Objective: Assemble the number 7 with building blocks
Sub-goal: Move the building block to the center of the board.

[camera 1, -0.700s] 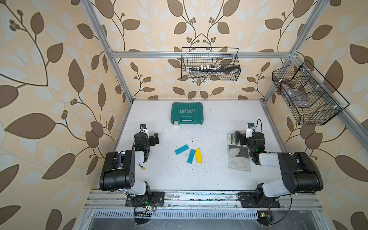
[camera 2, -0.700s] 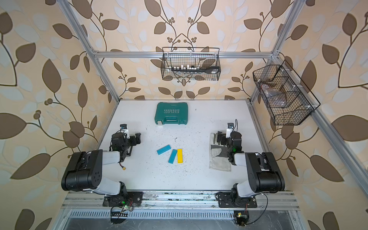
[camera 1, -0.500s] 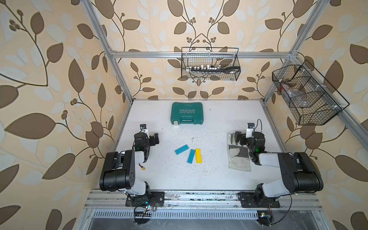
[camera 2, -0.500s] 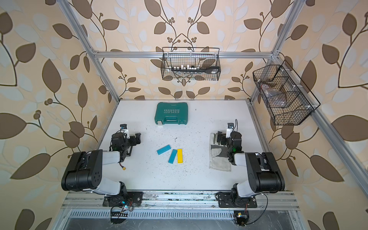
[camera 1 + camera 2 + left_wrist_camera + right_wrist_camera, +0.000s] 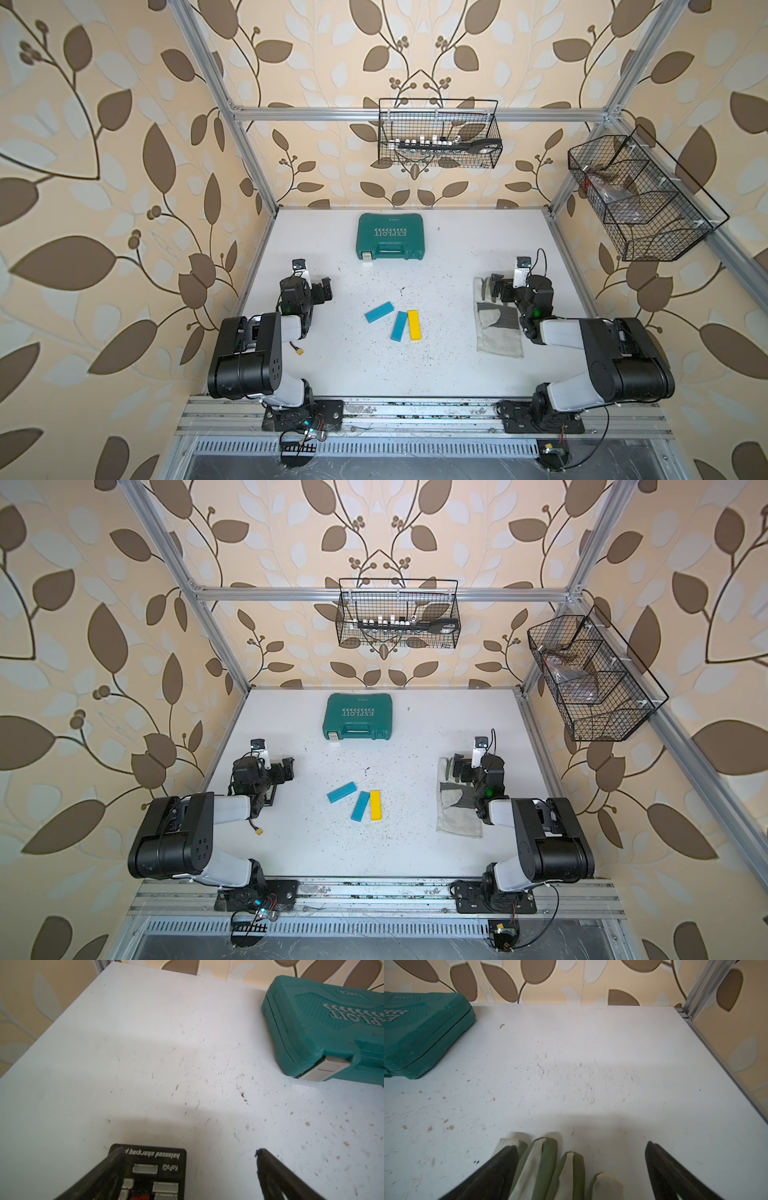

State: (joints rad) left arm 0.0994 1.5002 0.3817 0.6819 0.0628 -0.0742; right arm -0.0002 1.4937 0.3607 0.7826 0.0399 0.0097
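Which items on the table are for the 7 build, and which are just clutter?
For the job:
- slanted teal-blue flat rectangular bar
- second teal-blue flat rectangular bar
- yellow flat rectangular bar

Lying about:
- green plastic tool case
- grey fabric work glove
- black charging board

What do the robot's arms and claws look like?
The left arm and right arm have chunky black joints with white links between. Each wrist carries a small white camera, a thin black cable and a green light. The left claw and right claw are black, with two flat fingers.
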